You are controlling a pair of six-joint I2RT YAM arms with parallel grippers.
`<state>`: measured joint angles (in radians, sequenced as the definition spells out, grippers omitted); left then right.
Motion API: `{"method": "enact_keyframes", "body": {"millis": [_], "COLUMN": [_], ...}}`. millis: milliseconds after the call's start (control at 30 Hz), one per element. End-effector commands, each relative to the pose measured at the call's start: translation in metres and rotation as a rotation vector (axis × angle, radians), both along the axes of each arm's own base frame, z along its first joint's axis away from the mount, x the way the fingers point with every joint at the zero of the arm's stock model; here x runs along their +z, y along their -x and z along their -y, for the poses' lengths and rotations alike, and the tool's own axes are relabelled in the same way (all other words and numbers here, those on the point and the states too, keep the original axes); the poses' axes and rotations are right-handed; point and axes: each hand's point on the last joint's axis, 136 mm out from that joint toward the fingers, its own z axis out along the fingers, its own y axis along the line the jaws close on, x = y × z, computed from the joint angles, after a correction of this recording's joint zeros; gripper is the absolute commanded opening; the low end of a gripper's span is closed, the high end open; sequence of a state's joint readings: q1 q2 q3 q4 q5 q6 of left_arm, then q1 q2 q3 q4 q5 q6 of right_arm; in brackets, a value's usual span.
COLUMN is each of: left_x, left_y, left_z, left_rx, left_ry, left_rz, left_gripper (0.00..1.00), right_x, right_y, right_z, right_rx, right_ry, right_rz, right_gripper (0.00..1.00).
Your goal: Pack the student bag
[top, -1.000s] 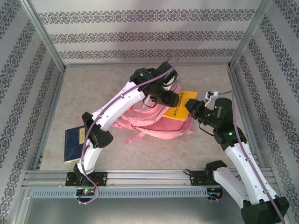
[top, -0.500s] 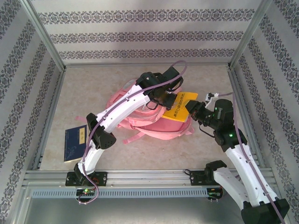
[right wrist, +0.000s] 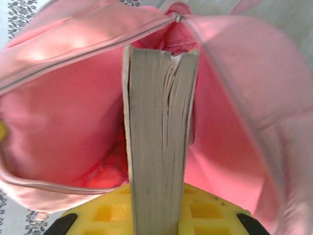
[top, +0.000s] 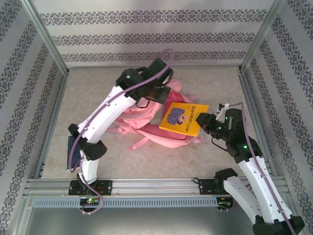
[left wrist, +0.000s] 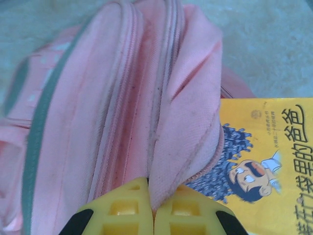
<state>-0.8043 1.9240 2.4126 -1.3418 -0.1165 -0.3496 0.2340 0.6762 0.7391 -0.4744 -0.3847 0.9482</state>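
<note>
Pink and soft, the student bag lies mid-table, its far end hidden beneath the left arm's wrist. The left gripper is pinched tight on a fold of fabric at the bag's upper edge. In the left wrist view its yellow finger pads are cut off by the bottom border. The right gripper clamps a yellow book edge-on at the bag's open mouth, page edges toward the wrist camera. How far the book reaches inside cannot be told. Its cover shows a cartoon face and Chinese characters, cropped at the frame edge. A dark blue book lies near the table's left side, mostly covered by the left arm's elbow.
</note>
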Motion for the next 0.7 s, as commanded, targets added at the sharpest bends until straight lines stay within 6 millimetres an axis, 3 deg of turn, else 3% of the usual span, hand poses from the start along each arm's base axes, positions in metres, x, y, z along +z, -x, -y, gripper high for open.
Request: {"method": "enact_keyframes", "body": {"millis": [0, 133, 333, 533, 667], "left_x": [0.047, 0.046, 0.05, 0.052, 0.057], "left_y": [0.004, 0.001, -0.001, -0.004, -0.007], "left_z": [-0.025, -0.034, -0.029, -0.029, -0.026], "left_rx": [0.011, 0.031, 0.037, 0.045, 0.037], "left_ry": [0.038, 0.056, 0.107, 0.12, 0.145], "left_rz": [0.137, 0.12, 0.115, 0.116, 0.125], "left_gripper": [0.0, 0.0, 0.0, 0.0, 0.0], "right_x": [0.007, 0.017, 0.044, 0.073, 0.071], "right_y": [0.001, -0.003, -0.017, -0.023, -0.029], "right_z": [-0.003, -0.009, -0.021, -0.031, -0.041], "right_rx": [0.024, 0.021, -0.001, -0.008, -0.021], "right_ry": [0.023, -0.052, -0.219, -0.277, -0.32], "right_rz": [0.054, 0.094, 0.108, 0.117, 0.057], "right_gripper": [0.0, 0.0, 0.0, 0.0, 0.0]}}
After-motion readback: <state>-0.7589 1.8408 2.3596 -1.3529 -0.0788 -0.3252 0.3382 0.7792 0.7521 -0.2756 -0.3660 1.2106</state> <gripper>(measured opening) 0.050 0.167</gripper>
